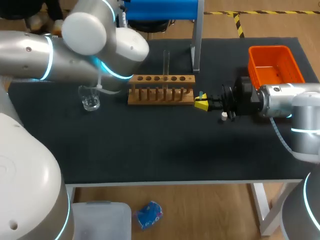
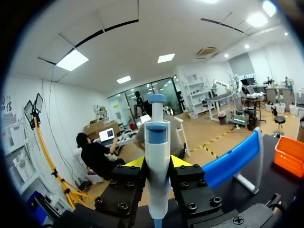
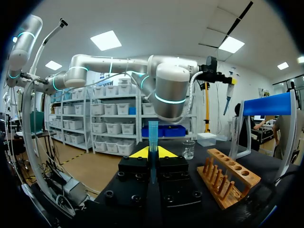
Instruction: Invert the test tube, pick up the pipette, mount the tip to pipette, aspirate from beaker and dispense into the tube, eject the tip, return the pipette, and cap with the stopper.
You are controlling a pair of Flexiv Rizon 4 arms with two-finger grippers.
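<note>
My left gripper (image 2: 156, 162) is shut on the white pipette (image 2: 157, 137) with its blue cap, held upright. In the head view that gripper is hidden under my left arm (image 1: 100, 45). The right wrist view shows the pipette (image 3: 229, 92) raised above the wooden rack (image 3: 230, 178), beyond the glass beaker (image 3: 188, 148). A clear test tube (image 1: 166, 62) stands upright in the rack (image 1: 161, 90). The beaker (image 1: 90, 100) sits left of the rack. My right gripper (image 1: 201, 103) hovers at the rack's right end, shut on a small blue pipette tip (image 3: 153, 130).
An orange bin (image 1: 275, 65) stands at the back right of the black table (image 1: 150, 145). The blue pipette stand (image 1: 160, 7) with its metal post (image 1: 197, 35) rises behind the rack.
</note>
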